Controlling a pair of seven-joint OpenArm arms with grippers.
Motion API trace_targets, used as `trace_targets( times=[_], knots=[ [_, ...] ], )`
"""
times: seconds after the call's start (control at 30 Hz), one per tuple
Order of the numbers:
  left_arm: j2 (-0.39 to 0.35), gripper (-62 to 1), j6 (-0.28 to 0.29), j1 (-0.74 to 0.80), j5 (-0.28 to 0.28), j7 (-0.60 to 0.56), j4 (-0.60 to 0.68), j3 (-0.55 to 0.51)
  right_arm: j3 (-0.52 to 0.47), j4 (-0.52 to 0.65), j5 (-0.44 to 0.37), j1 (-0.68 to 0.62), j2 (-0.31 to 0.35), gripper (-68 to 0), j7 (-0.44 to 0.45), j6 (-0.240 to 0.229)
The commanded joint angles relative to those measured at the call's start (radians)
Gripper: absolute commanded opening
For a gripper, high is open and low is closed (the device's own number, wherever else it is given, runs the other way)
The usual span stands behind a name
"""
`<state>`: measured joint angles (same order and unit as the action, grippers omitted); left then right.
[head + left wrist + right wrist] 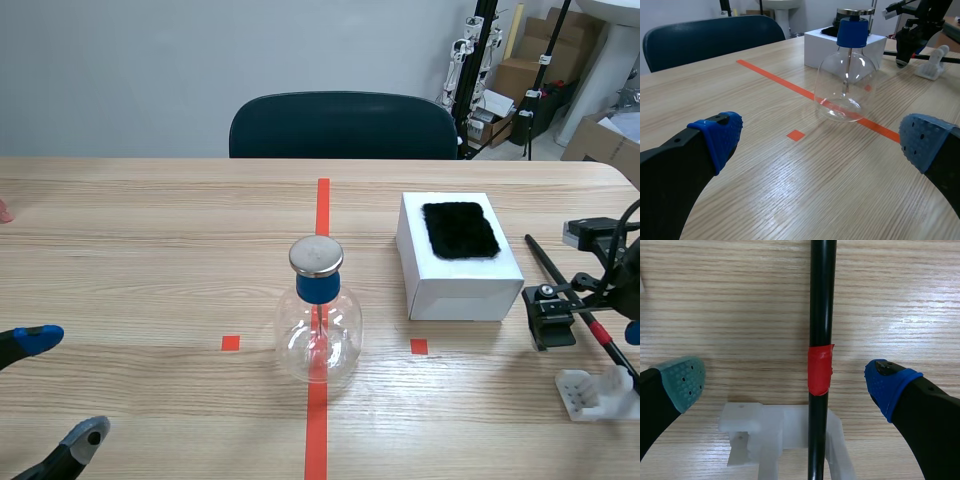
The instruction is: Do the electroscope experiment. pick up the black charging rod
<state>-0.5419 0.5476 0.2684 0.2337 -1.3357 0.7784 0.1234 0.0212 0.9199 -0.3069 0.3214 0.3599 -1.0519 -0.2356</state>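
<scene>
**Q:** Scene view: where is the black charging rod [548, 265], and which way does it point?

**A:** It lies at the table's right, beside the white box [458, 258]. Its long axis slants from near the box toward the robot and outward. The near end seems propped on a small white stand [597, 392].

**Q:** Left wrist view?

**A:** The left gripper [822, 137] hovers with its fingers spread wide, holding nothing. The glass electroscope flask [846, 85] stands ahead of it, and the rod is far beyond that.

**Q:** Right wrist view?

**A:** The right gripper [787, 385] is spread open above the rod, one pad on each side and neither touching. The rod runs straight ahead between them, crossing the stand.

**Q:** How will it handle?

**A:** Probably light, stiff and thin. Its glossy surface may slip. The red tape band [820, 370] looks like the best place to grip, closing across the axis.
</scene>
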Motion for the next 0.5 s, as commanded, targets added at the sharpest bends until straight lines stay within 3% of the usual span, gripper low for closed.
trace_targets(
  times=[0.0, 0.47],
  knots=[
    [0.014, 1.4, -0.024, -0.003, -0.013, -0.010, 0.013, 0.000, -0.005, -0.001, -0.011, 0.039, 0.014, 0.4, -0.008, 0.001],
    [0.017, 1.4, -0.029, -0.003, -0.027, -0.003, 0.013, 0.000, 0.038, -0.067, -0.014, 0.092, 0.008, 0.4, -0.042, 0.005]
  ],
)
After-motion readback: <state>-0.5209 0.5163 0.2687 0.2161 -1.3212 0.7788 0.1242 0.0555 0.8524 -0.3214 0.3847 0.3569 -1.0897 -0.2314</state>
